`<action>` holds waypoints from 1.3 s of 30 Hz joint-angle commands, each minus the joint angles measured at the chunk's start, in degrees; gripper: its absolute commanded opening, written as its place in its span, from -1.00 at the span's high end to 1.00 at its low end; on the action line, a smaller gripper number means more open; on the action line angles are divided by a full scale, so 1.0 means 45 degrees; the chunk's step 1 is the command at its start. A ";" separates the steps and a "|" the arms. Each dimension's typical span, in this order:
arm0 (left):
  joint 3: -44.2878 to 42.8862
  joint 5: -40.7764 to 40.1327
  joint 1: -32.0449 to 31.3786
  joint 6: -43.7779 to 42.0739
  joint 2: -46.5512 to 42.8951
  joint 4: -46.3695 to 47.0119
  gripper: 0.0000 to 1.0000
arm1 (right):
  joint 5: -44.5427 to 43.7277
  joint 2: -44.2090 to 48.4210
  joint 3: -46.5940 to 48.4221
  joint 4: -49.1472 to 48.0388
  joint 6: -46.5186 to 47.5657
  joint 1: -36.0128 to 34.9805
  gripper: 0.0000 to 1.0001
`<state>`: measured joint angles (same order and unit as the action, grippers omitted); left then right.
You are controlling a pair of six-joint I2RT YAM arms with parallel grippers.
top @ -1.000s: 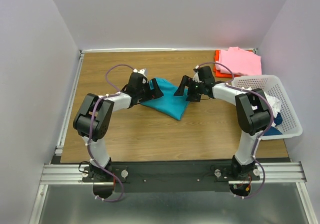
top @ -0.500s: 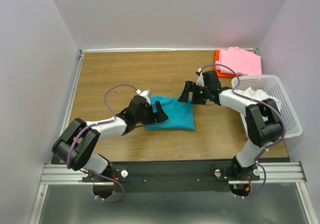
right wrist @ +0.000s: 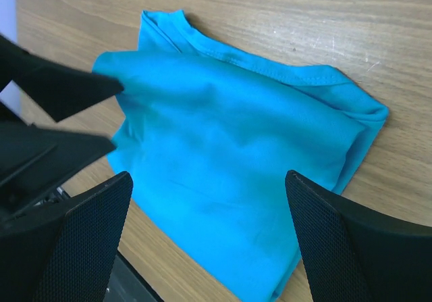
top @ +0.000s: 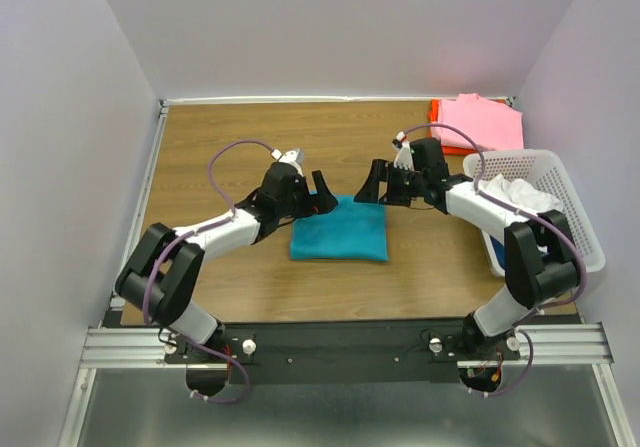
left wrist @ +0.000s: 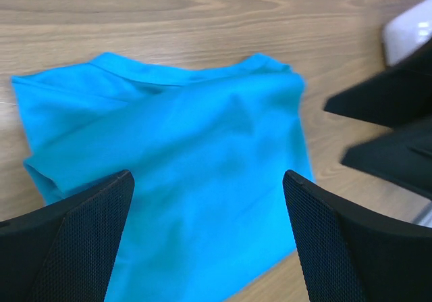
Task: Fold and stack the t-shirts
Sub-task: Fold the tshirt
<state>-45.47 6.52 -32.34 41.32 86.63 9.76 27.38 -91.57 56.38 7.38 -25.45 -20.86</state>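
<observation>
The teal t-shirt (top: pixel 340 228) lies folded into a flat rectangle on the table's middle; it also shows in the left wrist view (left wrist: pixel 182 173) and the right wrist view (right wrist: pixel 236 167). My left gripper (top: pixel 319 193) is open and empty, just above the shirt's far left corner. My right gripper (top: pixel 372 183) is open and empty, just beyond the shirt's far right corner. A pink t-shirt (top: pixel 482 122) lies folded on an orange-red one (top: pixel 438 142) at the far right corner. White cloth (top: pixel 520 196) and a bit of dark blue lie in the basket.
A white plastic lattice basket (top: pixel 580 222) stands at the right edge of the wooden table (top: pixel 250 147). Grey walls close in the left, back and right sides. The metal rail with both arm bases runs along the near edge.
Both grippers rose a little above the far side of the teal shirt. The shirt went from a draped, slanted shape to a flat folded rectangle. The left arm swung up from the near left.
</observation>
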 commanded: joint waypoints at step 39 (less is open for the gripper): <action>0.0296 -0.2344 0.1620 -0.0512 -0.5105 -0.1795 -0.97 | -0.5359 0.3101 -0.0710 0.1915 0.0386 -0.1086 -1.00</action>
<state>-48.36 4.97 -25.12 37.67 70.83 5.39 10.31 -80.75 58.54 13.37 -20.99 -24.38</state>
